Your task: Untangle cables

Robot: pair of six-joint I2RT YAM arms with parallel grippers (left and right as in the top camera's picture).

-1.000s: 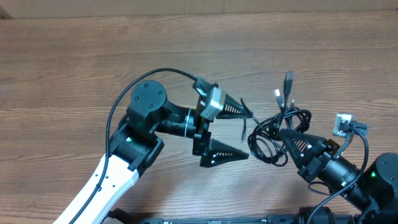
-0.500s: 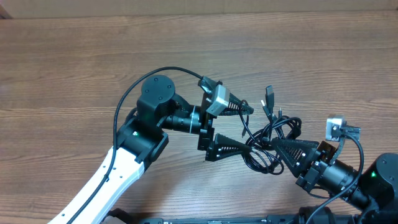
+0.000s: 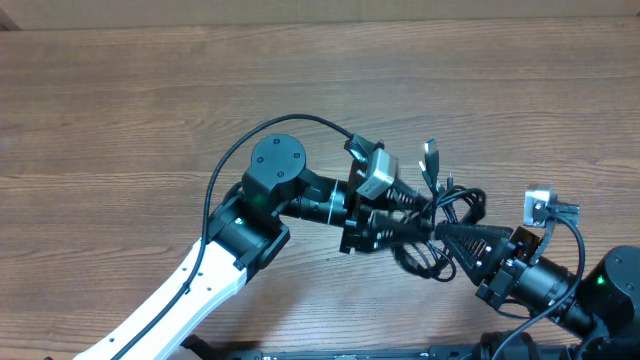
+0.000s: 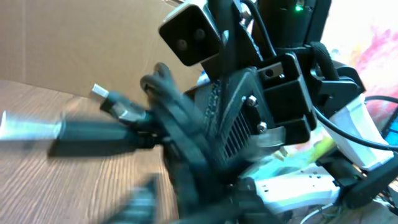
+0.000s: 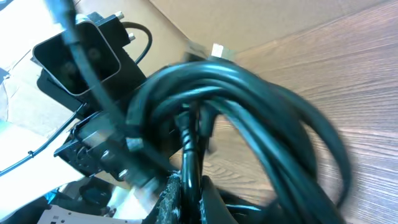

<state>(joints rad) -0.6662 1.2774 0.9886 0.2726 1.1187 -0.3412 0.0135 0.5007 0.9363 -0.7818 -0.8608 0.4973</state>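
Between the jaws of the left gripper (image 3: 428, 221), now drawn nearly together, sits a strand of the cables (image 3: 458, 204), not yet pinched, though the wrist view is blurred. Tip to tip with it, the right gripper (image 3: 447, 232) is fully closed on the same bundle. Just beyond both tips the loops bunch in a loose knot, and farther out the plug ends (image 3: 430, 152) stick up. The cords look light, limp and springy, so they are best taken on a single strand near the knot, not by the plugs. A second ago the left jaws gaped wide, short of the bundle.
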